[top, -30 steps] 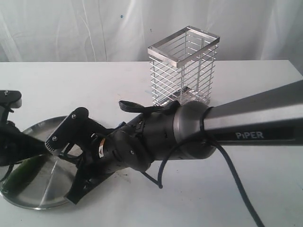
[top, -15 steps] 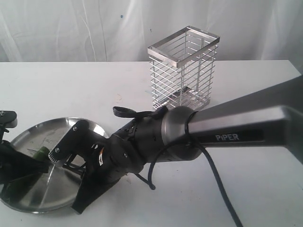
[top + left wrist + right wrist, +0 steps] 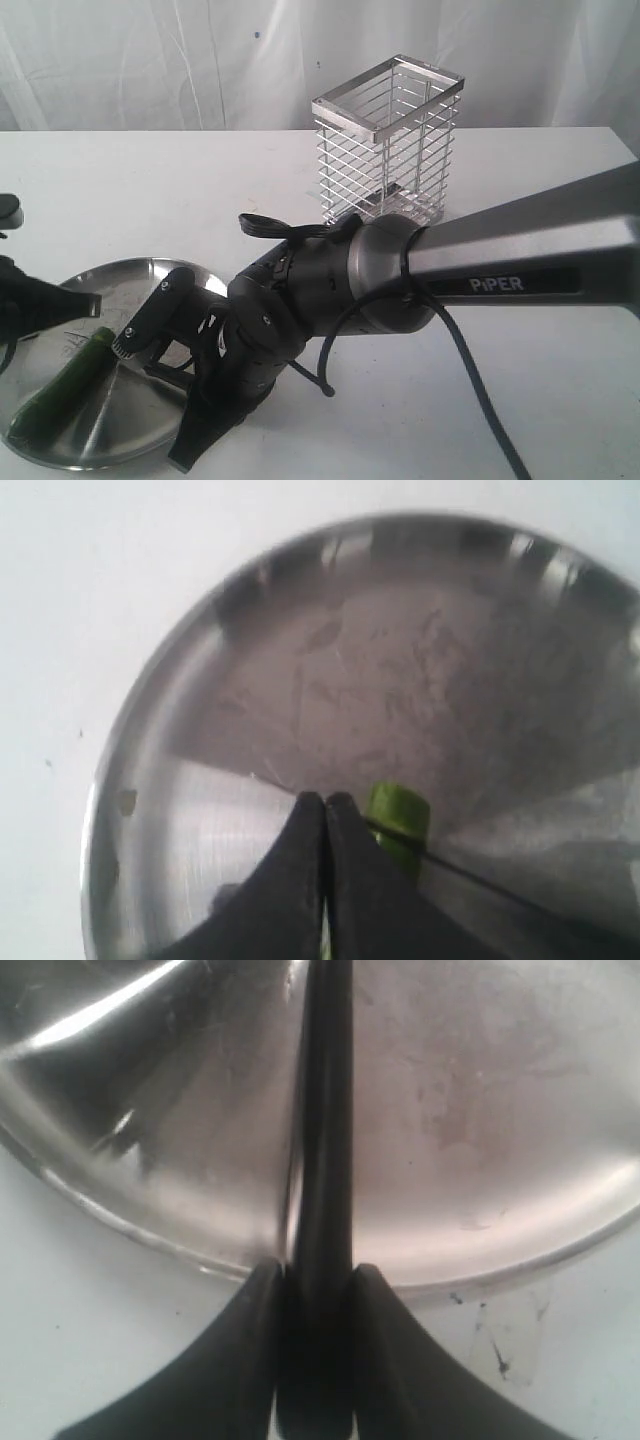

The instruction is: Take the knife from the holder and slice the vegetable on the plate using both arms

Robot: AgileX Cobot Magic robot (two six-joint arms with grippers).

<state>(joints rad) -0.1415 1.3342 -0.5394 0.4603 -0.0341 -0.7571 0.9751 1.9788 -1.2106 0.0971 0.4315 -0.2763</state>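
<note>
Right fingers (image 3: 240, 1360) clamp the knife (image 3: 325, 1110) by its black handle, out over the steel plate (image 3: 200, 680). Left fingers (image 3: 295, 870) are pressed together, empty, with the cucumber (image 3: 397, 815) end just beside them, perhaps touching.

— What carries it all?
— A flat white table top (image 3: 140, 190).
— And what lies directly on it?
— A large round dish of shiny scuffed steel (image 3: 120, 405) at the near left, and a tall rectangular cage of silver wire (image 3: 385, 150), upright, farther back, well apart. Just beside the dish's rim there's a small dark smudge (image 3: 497, 1357), maybe a stain.
</note>
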